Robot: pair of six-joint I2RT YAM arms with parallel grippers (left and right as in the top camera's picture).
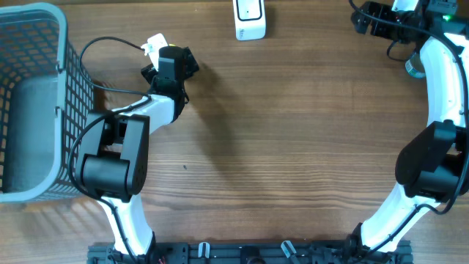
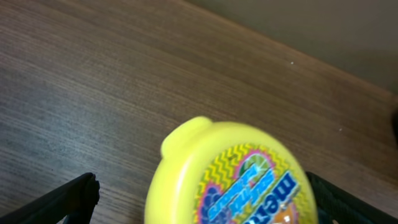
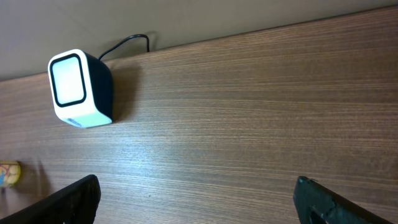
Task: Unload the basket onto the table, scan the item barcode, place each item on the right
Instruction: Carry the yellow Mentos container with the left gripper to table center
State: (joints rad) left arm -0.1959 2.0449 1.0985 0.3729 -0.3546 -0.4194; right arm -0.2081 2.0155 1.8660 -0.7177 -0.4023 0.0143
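Note:
The item is a round yellow gum container (image 2: 236, 180) with a colourful label, lying on the wooden table. It fills the space between the fingers of my left gripper (image 2: 200, 184), which stands open; the left finger (image 2: 74, 196) is clearly apart from it. In the overhead view the item (image 1: 154, 45) shows just beyond my left gripper (image 1: 170, 54) at the back left. The white barcode scanner (image 1: 250, 18) sits at the back centre and also shows in the right wrist view (image 3: 79, 88). My right gripper (image 3: 196, 186) is open over bare table, at the back right (image 1: 364, 18).
A grey mesh basket (image 1: 44, 22) stands at the table's left edge, close to the left arm. A black cable (image 1: 110, 42) loops between basket and left gripper. The scanner's cord (image 3: 127, 42) runs off the back edge.

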